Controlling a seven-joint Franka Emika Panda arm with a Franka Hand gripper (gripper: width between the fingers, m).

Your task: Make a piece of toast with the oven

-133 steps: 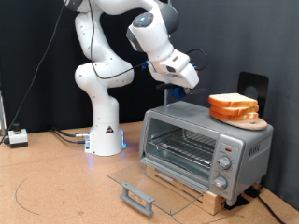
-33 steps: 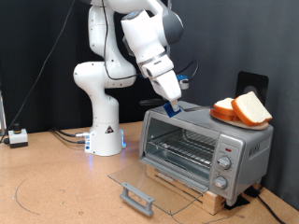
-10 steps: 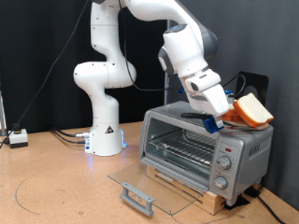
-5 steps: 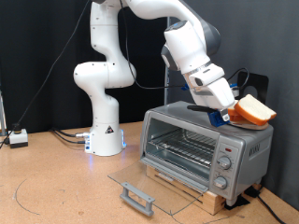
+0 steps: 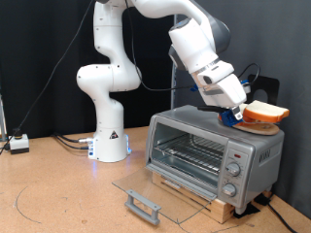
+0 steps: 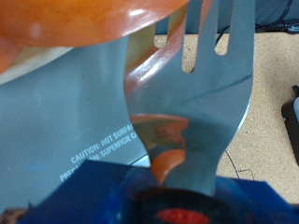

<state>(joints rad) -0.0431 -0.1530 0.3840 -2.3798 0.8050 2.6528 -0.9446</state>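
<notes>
The hand grips a silver slotted spatula beneath 1 soft golden-crusted piece of toast above the boxy silver oven; light, crumbly, best supported flat underneath.

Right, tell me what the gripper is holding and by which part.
A metal spatula, held by its handle end; the piece of toast lies against its slotted blade.

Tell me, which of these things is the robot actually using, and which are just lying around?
In use:
- bread slice, lifted above the oven top
- oven, its glass door open flat
- gripper, beside the slice

Lying about:
- white box
- cables on the table
</notes>
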